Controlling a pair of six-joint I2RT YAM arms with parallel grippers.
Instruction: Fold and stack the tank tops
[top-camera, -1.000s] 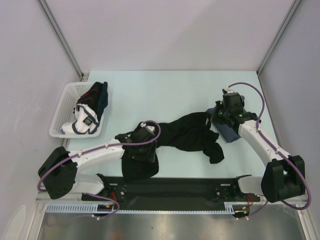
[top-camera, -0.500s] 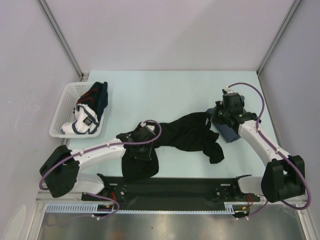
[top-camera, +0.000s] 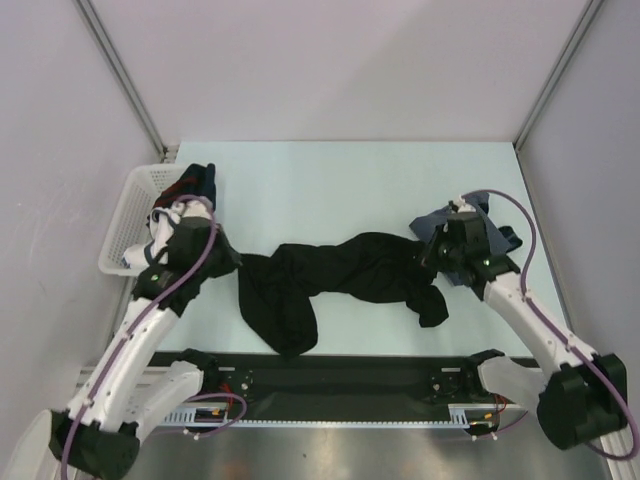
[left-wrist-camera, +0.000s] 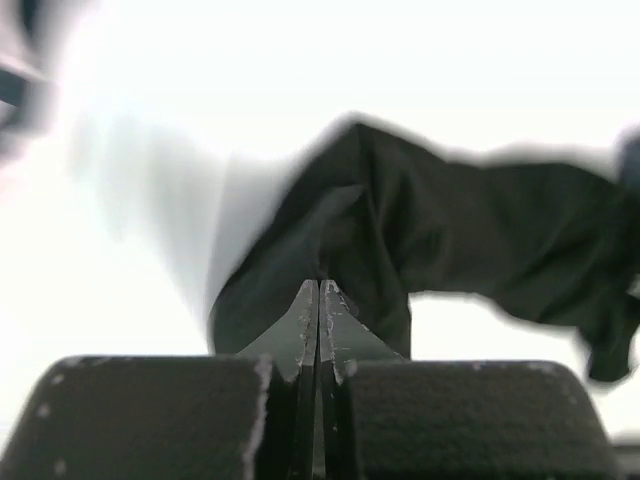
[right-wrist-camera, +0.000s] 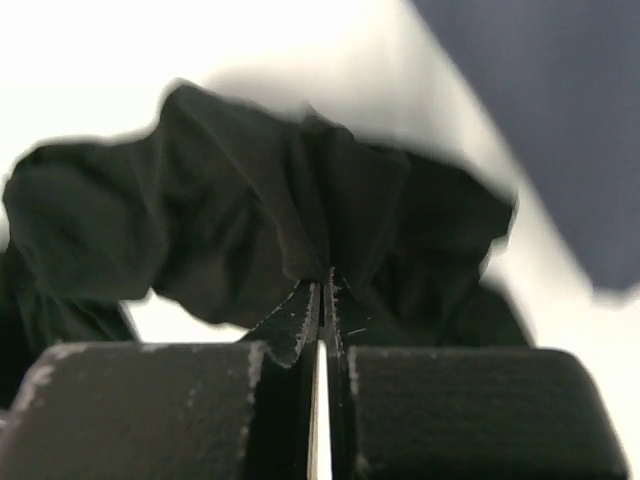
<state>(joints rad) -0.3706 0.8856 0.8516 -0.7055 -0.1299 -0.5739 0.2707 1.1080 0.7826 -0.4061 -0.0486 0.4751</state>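
Black tank top (top-camera: 350, 268) spanning the frame's centre, its 2 ends clamped in the left gripper (top-camera: 238, 266) and right gripper (top-camera: 424, 256); blue-grey tank top (top-camera: 492, 212) at middle right.

Blue-grey tank top (top-camera: 487, 203) mostly under right arm (top-camera: 512, 292) — basket (top-camera: 133, 187) contents (dark, white cloth) partly behind left arm (top-camera: 150, 320).

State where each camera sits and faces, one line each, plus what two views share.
Top external: above and behind, looking down on the pale table; both arms show.
Left wrist: on the left arm, facing the black cloth tank top; shut left tool shows.
Right wrist: on the right arm, facing that top and slate blue-grey cloth tank top; shut right tool shows.
Shared: both wrists see that top.
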